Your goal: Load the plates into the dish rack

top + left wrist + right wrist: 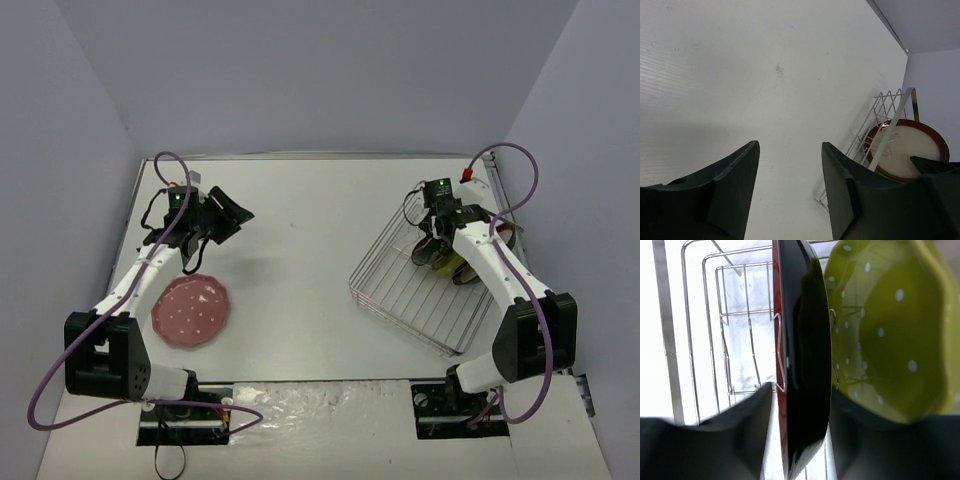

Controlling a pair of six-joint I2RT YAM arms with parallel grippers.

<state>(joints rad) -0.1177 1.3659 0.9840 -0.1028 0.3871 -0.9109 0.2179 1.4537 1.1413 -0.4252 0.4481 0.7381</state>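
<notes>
One pink plate (191, 311) on table (300, 280); yellow-green plate (890, 330) just beside red-rimmed plate (802, 365).

Soft, even light is thrown from above; only faint, diffuse shadows are laid on the white worktop (300, 270). Through the right wrist lens the worktop is blown out behind the silver wire dish rack (705, 315), the glossy dark-red plate (805, 365) is rendered almost black, and the dark fingers (715, 440) of the right hand (802, 390) are blurred
</notes>
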